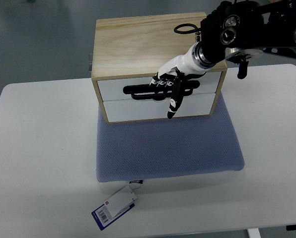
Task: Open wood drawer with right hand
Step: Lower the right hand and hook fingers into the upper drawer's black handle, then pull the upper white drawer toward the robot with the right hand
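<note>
Blue-grey cushion [170, 148] on white table [38, 148], flat and square to the front edge. Near its front left corner, a barcoded tag [114, 208].

A lab: bare white table [38, 148] on plain grey floor [34, 34].

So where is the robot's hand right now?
In the top view, the right hand reaches in from the upper right and sits on the black handle of the wooden drawer box's upper drawer.

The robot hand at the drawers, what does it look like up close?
The right robot hand has a white shell with black joints and black fingertips. Its wrist is a silver ring leading into a bulky black arm with round metal caps and a looped black cable.
</note>
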You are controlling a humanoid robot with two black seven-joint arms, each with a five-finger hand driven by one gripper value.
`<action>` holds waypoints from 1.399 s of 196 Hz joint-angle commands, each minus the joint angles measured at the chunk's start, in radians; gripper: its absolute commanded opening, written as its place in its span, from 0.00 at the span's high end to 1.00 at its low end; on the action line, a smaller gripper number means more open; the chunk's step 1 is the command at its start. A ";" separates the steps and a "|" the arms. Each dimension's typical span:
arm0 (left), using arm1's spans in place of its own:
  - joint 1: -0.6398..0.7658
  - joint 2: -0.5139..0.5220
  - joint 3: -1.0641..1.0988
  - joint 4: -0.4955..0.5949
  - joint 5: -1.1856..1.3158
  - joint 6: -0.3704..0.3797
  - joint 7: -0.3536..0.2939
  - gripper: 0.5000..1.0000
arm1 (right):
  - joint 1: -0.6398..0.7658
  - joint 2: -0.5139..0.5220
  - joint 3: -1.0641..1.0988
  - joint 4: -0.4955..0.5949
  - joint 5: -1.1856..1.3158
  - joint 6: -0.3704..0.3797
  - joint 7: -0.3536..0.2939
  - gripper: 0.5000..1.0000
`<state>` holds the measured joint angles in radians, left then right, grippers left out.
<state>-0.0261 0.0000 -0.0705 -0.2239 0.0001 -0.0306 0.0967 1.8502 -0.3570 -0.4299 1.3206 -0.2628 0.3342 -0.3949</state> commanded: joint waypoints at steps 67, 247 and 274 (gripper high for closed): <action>0.000 0.000 0.000 0.000 0.000 0.000 0.000 0.00 | -0.025 0.015 -0.003 0.000 -0.009 0.020 -0.001 0.14; -0.002 0.000 -0.002 0.001 0.000 0.000 0.000 0.00 | 0.018 -0.060 0.003 0.108 0.005 0.172 -0.001 0.13; -0.002 0.000 -0.002 0.001 0.000 0.001 0.000 0.00 | 0.020 -0.074 0.008 0.120 0.005 0.183 -0.001 0.13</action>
<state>-0.0277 0.0000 -0.0722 -0.2223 0.0001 -0.0306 0.0966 1.8690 -0.4195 -0.4255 1.4302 -0.2577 0.5092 -0.3957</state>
